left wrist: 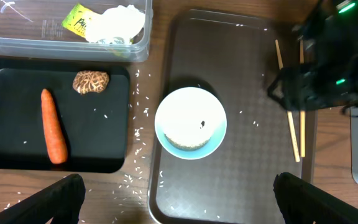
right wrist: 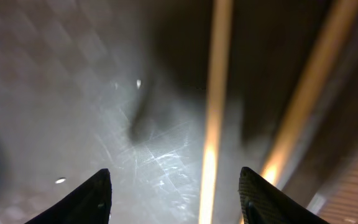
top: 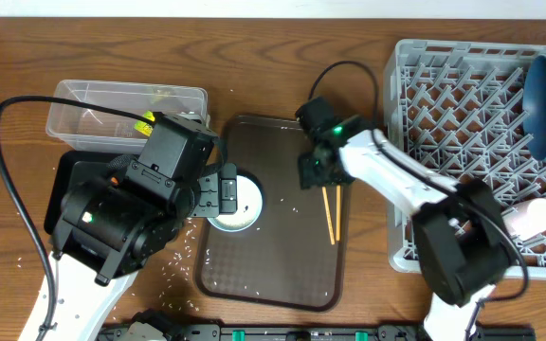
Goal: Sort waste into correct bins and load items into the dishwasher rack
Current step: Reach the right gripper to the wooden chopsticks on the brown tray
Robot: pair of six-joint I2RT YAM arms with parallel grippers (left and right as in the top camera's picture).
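- Overhead: two chopsticks (top: 329, 218) lie near the right edge of the brown tray (top: 273, 275), beside the rack (top: 444, 95).
- Right gripper (right wrist: 176, 186) is spread, straddling one chopstick.
- Left gripper (left wrist: 176, 186) is spread wide above one bowl (left wrist: 190, 122), with bare tray floor around it.
- One carrot (left wrist: 55, 127) lies in the black tray (left wrist: 5, 93).

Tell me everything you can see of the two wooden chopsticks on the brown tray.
The two chopsticks are thin, straight sticks of pale wood. They lie flat on the right part of the brown serving tray, side by side, nearly parallel, with a small gap. The open right gripper is above their far ends, one stick between its fingers; contact cannot be seen.
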